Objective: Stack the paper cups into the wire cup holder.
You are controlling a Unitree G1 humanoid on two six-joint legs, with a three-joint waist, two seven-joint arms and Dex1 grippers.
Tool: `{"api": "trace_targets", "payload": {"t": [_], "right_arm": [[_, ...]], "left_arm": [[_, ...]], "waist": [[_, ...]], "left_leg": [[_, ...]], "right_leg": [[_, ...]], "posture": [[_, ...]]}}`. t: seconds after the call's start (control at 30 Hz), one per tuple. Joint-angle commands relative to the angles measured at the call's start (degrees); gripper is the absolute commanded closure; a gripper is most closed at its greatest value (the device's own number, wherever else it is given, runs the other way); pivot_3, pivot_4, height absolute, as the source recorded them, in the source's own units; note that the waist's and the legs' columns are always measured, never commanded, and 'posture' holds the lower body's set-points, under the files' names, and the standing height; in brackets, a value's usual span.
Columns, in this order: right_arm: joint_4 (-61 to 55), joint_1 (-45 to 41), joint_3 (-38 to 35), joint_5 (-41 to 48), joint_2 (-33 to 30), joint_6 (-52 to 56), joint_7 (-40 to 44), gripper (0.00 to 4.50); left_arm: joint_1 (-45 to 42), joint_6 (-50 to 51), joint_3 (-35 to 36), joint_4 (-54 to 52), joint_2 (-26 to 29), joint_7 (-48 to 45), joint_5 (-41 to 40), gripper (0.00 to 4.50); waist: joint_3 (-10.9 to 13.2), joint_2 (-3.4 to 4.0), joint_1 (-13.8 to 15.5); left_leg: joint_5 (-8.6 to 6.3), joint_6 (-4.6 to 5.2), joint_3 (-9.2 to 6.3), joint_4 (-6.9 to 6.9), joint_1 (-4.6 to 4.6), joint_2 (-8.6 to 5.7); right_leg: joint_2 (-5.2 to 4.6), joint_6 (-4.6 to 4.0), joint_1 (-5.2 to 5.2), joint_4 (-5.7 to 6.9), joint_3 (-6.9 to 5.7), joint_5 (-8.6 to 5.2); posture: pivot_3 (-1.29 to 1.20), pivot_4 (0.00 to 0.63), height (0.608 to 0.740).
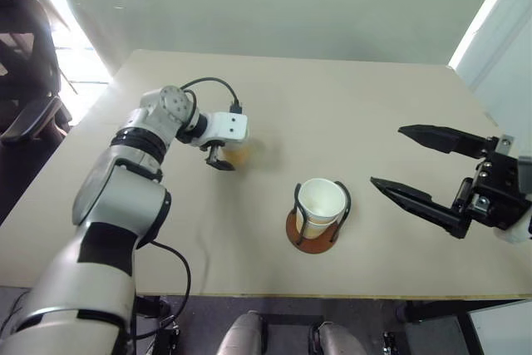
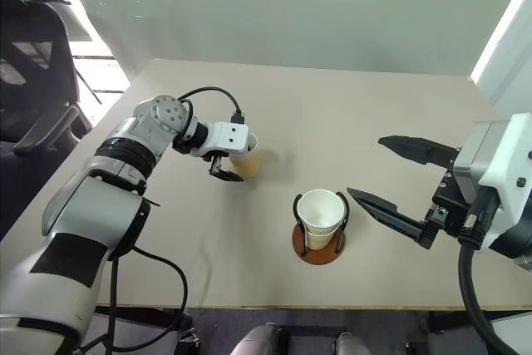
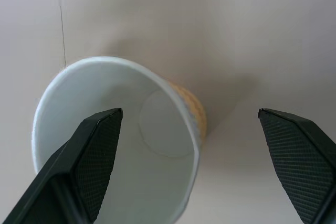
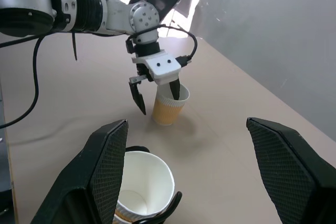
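Likely handling as a very light, thin-walled thing, this loose paper cup: easily crushed by a hard squeeze, easily tipped or nudged across the smooth tabletop. Best taking hold at the wall just under the stiff rolled rim, one finger inside and one outside, closing gently.

Standing upright near the tabletop's middle, well apart from the wire cup holder, which is already carrying at least one cup nested between its loops.

Hanging over the loose cup, the left pincer, spread about as wide as it goes and gripping nothing; one finger sitting over the cup's mouth, the other well outside the wall; contact with the rim not clear.

Waiting off to the holder's right, the right pincer, gaping wide and empty, touching nothing.
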Motion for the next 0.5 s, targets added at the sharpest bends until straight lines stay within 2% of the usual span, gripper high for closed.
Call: {"api": "trace_targets", "payload": {"t": [0.03, 0.17, 0.27, 0.5], "right_arm": [[-0.3, -0.3, -2.4, 0.6, -1.0, -0.1, -0.7, 0.78], [-0.2, -0.2, -2.5, 0.8, -1.1, -0.1, -0.7, 0.78], [-0.1, -0.3, -2.5, 0.8, -1.2, -0.1, -0.8, 0.78], [0.0, 0.0, -3.0, 0.7, -1.1, 0.1, -0.2, 0.78]], "left_arm": [[0.0, -0.7, 1.5, 0.0, -0.2, 3.4, 1.9, 0.06], [0.4, -1.3, 1.9, 0.1, -0.9, 6.4, 3.6, 0.06], [0.4, -1.2, 2.9, 0.2, -1.3, 5.8, 3.9, 0.59], [-0.1, -1.0, 4.2, 0.2, -1.4, 5.1, 4.4, 2.95]], "waist": [[0.0, 0.00, 0.0], [0.0, 0.00, 0.0], [0.0, 0.01, 0.0], [0.0, 0.01, 0.0]], "left_leg": [[-0.01, 0.01, -0.03, 0.03, -0.01, 0.03], [-0.01, 0.03, -0.03, 0.11, -0.02, 0.02], [-0.01, 0.05, -0.02, 0.15, -0.02, 0.00], [0.01, 0.09, 0.07, 0.15, -0.01, -0.03]], "right_leg": [[-0.04, 0.00, 0.00, 0.02, 0.01, 0.00], [-0.03, -0.01, 0.01, 0.03, 0.02, 0.04], [-0.02, 0.00, 0.02, 0.03, 0.03, 0.06], [0.05, 0.01, 0.01, 0.03, 0.03, 0.09]], "posture": [[0.00, 0.150, 0.740], [0.00, 0.150, 0.740], [0.00, 0.150, 0.740], [0.00, 0.150, 0.740]]}}
